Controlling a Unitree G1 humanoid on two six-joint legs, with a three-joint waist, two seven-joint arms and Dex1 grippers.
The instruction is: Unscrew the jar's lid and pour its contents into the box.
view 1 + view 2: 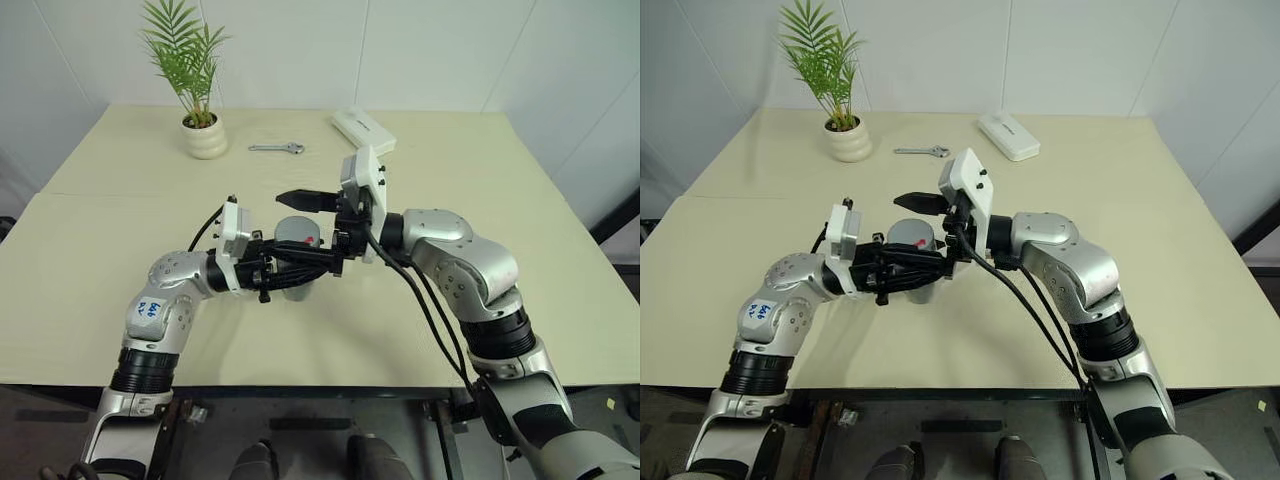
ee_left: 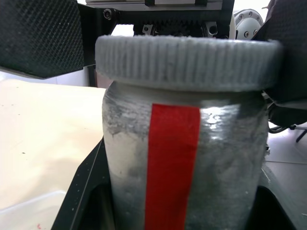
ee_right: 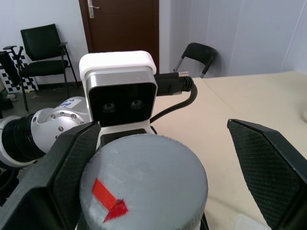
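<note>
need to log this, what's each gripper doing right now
left gripper: shut on the jar, lid on.
right gripper: open, fingers either side of the lid.

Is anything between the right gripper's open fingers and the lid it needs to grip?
Nothing visible. The right gripper has its fingers open on either side of the lid, with a clear gap on one side only, while the left gripper holds the jar.
</note>
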